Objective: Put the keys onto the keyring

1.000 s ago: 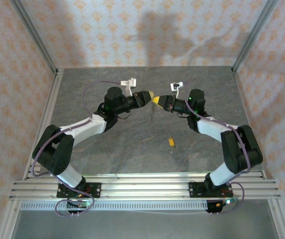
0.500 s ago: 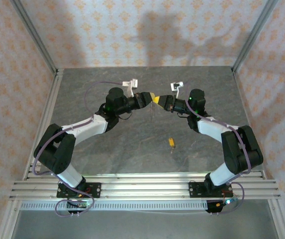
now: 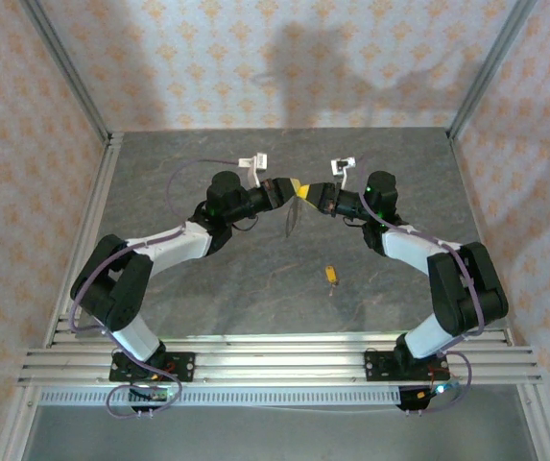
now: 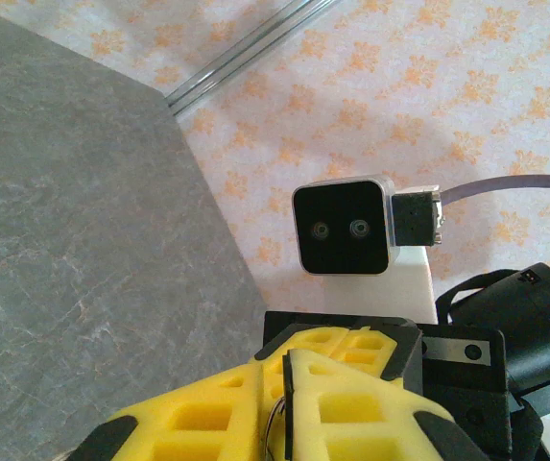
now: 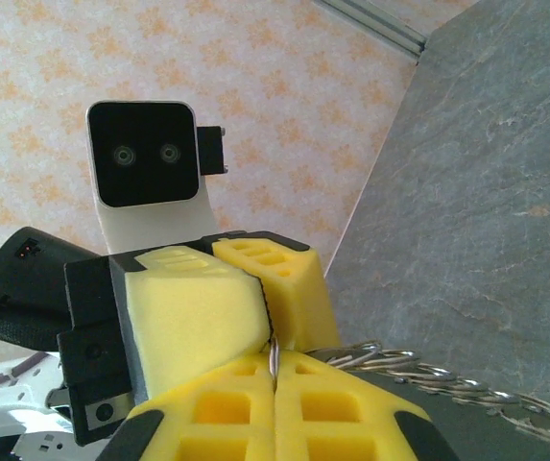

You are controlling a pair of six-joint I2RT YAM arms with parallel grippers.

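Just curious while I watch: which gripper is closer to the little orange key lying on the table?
Right, but only narrowly. The left gripper and right gripper meet tip to tip, and the key lies toward the bases, on the right gripper's side.

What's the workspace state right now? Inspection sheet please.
Surface: dark grey marbled tabletop, key lying on it.
Job's things: thin grey wire keyring pinched in the right gripper; tiny orange-headed key loose on the tabletop, not on the keyring.
Clutter: nothing seen.
Grippers: left gripper and right gripper tip to tip, right shut on the keyring, left still closing.
Cables: purple cable loops off the left arm.
Surroundings: orange-patterned walls, aluminium frame posts.
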